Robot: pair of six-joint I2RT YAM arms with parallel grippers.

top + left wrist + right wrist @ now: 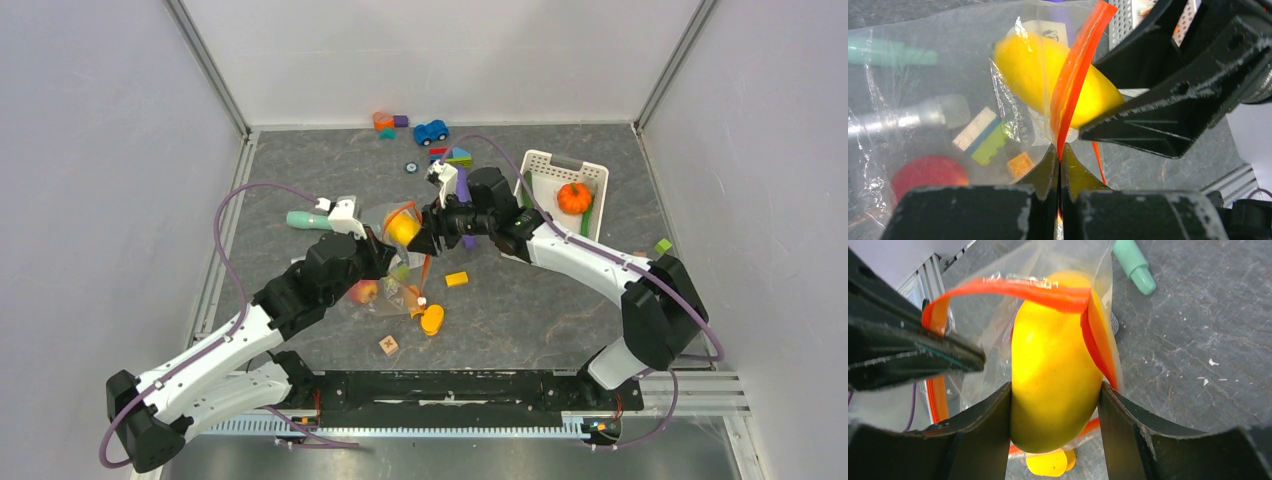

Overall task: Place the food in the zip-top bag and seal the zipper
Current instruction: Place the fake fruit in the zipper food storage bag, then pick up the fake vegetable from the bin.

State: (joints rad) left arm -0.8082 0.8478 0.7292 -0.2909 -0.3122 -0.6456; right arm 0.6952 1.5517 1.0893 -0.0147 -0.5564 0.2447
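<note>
The clear zip-top bag point(385, 290) lies mid-table with its mouth lifted. My left gripper point(1059, 159) is shut on the orange-red zipper strip point(1075, 67) and holds that edge up. My right gripper point(1054, 390) is shut on the yellow squash point(1053, 385), whose front end sits inside the bag's mouth, under the zipper strip point(1038, 292). In the top view the squash point(404, 229) is between the two grippers. A red fruit point(928, 172) lies inside the bag. An orange pumpkin point(574, 197) sits in the white basket point(545, 165).
A yellow piece point(433, 319) and small blocks point(457, 279) lie near the bag. A teal tool handle point(303, 220) lies to the left. Toy blocks and a blue car point(431, 131) are at the back. A wooden cube point(388, 345) is near the front.
</note>
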